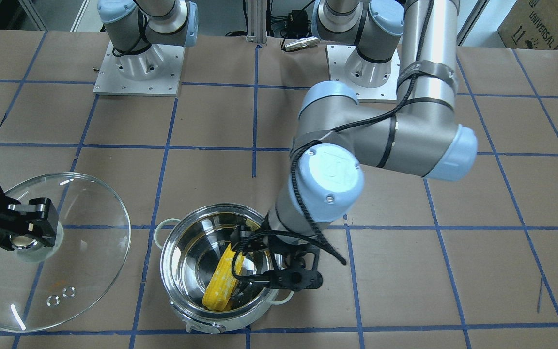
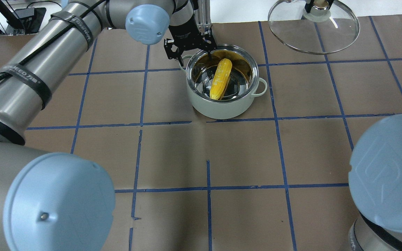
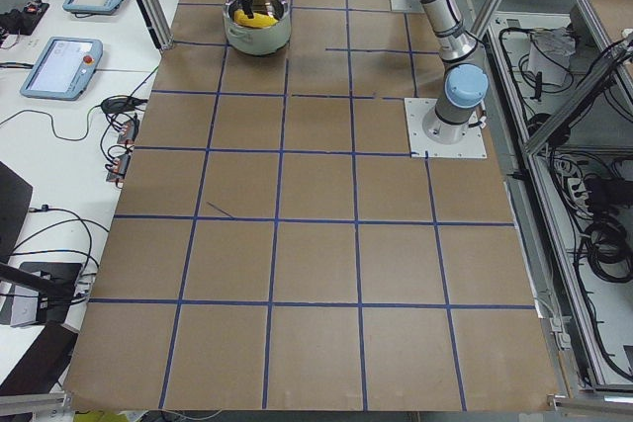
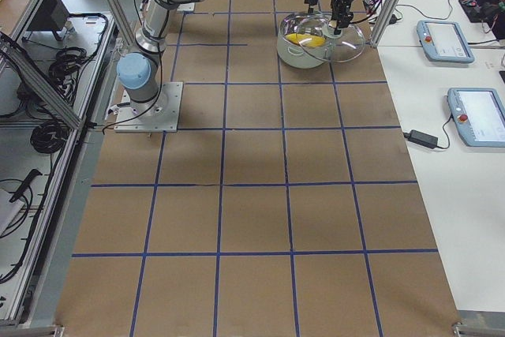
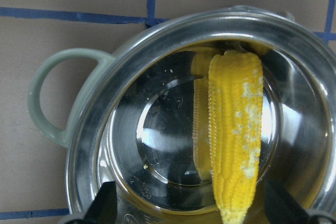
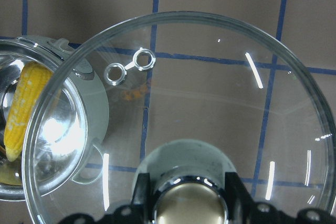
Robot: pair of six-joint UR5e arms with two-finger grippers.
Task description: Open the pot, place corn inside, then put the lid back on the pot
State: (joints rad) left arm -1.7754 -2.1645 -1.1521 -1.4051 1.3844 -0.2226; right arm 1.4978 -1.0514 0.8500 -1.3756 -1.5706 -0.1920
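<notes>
The steel pot (image 1: 165,261) stands open near the table's operator-side edge, and it shows in the overhead view (image 2: 218,108) too. The yellow corn (image 1: 221,286) lies inside it, leaning on the wall (image 2: 221,78) (image 5: 236,140). My left gripper (image 1: 252,264) hangs over the pot's rim (image 2: 194,57), open, its fingertips (image 5: 102,205) wide apart and off the corn. My right gripper (image 1: 27,237) is shut on the knob of the glass lid (image 1: 90,232) and holds it beside the pot (image 2: 340,35) (image 6: 210,93).
The table is brown paper with a blue tape grid. The two arm bases (image 1: 138,68) (image 1: 361,72) stand at the robot side. A cardboard box (image 1: 545,24) sits off one corner. Control tablets (image 3: 64,61) lie on a side table beyond the pot.
</notes>
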